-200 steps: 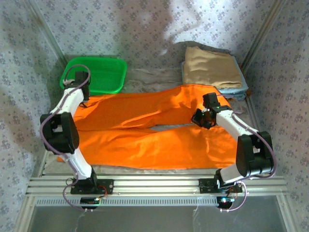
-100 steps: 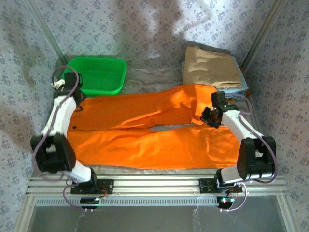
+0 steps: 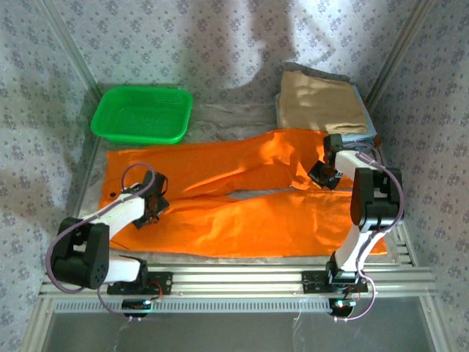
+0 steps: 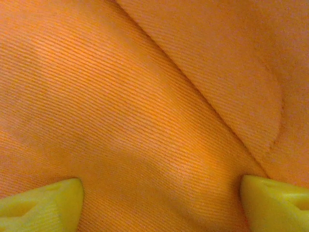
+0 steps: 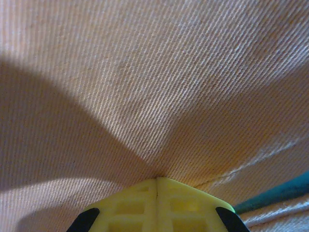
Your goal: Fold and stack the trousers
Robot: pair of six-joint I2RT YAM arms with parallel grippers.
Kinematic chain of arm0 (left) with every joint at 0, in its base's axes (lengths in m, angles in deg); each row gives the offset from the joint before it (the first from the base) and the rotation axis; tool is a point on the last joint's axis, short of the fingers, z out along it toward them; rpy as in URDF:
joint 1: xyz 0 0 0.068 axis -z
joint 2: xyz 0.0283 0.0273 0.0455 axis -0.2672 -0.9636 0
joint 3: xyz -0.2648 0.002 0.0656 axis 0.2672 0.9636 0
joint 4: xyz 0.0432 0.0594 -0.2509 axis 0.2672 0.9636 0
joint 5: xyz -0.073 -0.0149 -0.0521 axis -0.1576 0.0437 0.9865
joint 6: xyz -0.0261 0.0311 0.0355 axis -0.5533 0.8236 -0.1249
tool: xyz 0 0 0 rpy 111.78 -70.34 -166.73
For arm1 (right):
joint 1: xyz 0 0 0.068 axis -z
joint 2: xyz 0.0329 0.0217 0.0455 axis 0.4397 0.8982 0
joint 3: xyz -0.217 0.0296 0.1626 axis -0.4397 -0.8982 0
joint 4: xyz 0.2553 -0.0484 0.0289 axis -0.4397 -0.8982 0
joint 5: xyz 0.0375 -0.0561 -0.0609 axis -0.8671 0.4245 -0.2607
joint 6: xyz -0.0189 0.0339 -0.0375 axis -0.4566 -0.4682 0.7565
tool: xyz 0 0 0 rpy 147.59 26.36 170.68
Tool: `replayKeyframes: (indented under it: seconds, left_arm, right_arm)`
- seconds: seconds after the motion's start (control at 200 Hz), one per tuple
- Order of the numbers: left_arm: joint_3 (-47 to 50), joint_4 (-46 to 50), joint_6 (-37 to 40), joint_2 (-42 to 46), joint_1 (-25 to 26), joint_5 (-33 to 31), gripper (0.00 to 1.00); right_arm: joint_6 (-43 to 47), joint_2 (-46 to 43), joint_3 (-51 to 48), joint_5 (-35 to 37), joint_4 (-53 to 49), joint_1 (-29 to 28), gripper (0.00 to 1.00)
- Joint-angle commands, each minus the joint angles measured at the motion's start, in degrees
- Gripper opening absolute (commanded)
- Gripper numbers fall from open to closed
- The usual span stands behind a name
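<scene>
The orange trousers (image 3: 242, 220) lie spread across the table, legs running left to right, with a bunched fold near the right end. My left gripper (image 3: 152, 204) sits low over their left part. In the left wrist view it is open (image 4: 157, 208), its yellow fingertips (image 4: 38, 205) wide apart with smooth orange cloth (image 4: 145, 96) between them. My right gripper (image 3: 322, 174) is at the bunched fold. In the right wrist view it is shut (image 5: 157, 181), and pale-looking cloth (image 5: 145, 72) creases in toward the closed tips as if pinched.
A green basket (image 3: 139, 136) stands at the back left. A tan folded garment (image 3: 319, 103) lies on light blue ones (image 3: 359, 138) at the back right, just behind my right gripper. A metal rail (image 3: 234, 279) runs along the near edge.
My left arm swung from beside the basket down to the trousers' near left part, and its gripper opened. My right gripper shifted right, and the cloth bunched beside it.
</scene>
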Motion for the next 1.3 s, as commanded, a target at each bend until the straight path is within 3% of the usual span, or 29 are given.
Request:
replayKeyframes:
  seconds: [0.0, 0.14, 0.45, 0.69, 0.854, 1.039, 1.169, 1.294]
  left_arm:
    - [2.45, -1.12, -5.84, 2.44, -1.75, -1.06, 0.82]
    - [6.06, 1.72, -7.71, 8.82, -2.31, -1.37, 0.80]
    - [9.19, 11.61, -5.48, 27.32, -2.71, -0.63, 0.76]
    - [3.68, 13.11, -0.07, 30.90, -2.60, 2.08, 0.75]
    - [-3.00, 4.87, 5.23, 20.94, -2.24, 5.44, 0.74]
    - [-12.93, -5.32, 7.33, 1.04, -2.05, 5.22, 0.73]
    - [-17.18, -12.66, 7.62, -11.12, -3.35, 4.25, 0.66]
    - [-18.54, -14.75, 3.46, -19.87, -7.68, 8.51, 0.56]
  right_arm:
    - [-2.38, 1.15, -0.17, 0.76, -1.98, 2.90, 0.00]
    - [-1.90, -2.91, -3.96, 5.71, -6.03, 4.30, 0.00]
    - [-0.26, -12.26, -15.06, 6.00, -7.62, 9.81, 0.00]
    - [-0.24, -12.75, -9.44, 4.43, -10.47, 6.89, 0.00]
    - [-0.26, -13.32, -1.83, 8.04, -12.75, 3.23, 0.00]
    - [-1.28, -3.61, 7.21, 8.54, -13.05, 4.97, 0.00]
    - [-1.61, 0.81, 11.52, 8.30, -11.06, 8.29, 0.00]
    - [-2.11, 6.04, 15.69, 7.96, -12.60, 9.49, 0.00]
